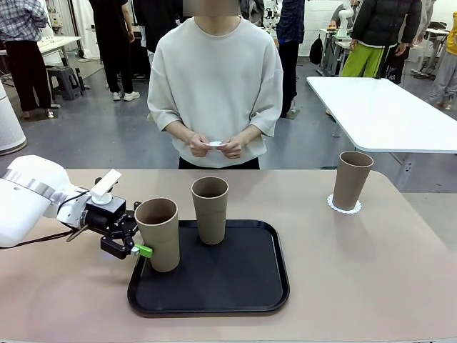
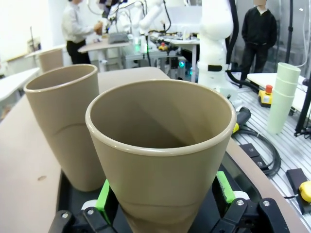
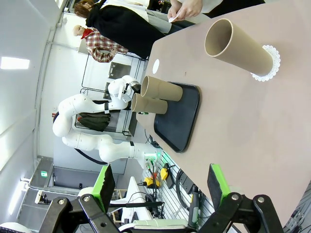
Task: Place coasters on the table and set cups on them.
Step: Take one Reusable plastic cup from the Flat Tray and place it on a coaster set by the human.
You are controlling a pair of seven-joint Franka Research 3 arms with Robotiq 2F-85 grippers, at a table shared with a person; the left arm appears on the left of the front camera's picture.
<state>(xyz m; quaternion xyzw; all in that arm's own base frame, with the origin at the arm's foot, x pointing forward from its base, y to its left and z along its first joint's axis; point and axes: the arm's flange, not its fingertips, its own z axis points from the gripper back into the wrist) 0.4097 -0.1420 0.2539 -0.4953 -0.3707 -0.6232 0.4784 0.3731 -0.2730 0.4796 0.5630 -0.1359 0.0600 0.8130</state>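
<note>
Nearest, the left gripper (image 1: 138, 246) straddles the near cup (image 1: 158, 232) low on its wall, with green pads (image 2: 103, 195) on either side; one pad looks flush to the wall and the other shows a dark sliver beside it, but the jaws are fully open, not clamping. This cup stands at the left edge of the black tray (image 1: 235, 282); it looks light, stiff-walled and smooth, and it narrows toward the base, so a low pinch may let it tip or slide in the pads; a gentle hold nearer mid-height seems safer. Just behind it on the tray the second cup (image 1: 210, 209) stands upright, near but apart. The right gripper (image 3: 160, 183) hangs with its fingers spread wide and nothing between them.

Farther right on the table (image 1: 371, 271) the third cup (image 1: 351, 179) sits on a coaster (image 1: 344, 206); the lacy edge peeps out around its base. At the far side the person's hands (image 1: 214, 145) pinch something small and white, probably another coaster; thin paper, easily creased.

The near cup's base rests on the tray. A small white disc (image 3: 156, 65) lies on the table beyond the tray; it is too small for its edge to show.
</note>
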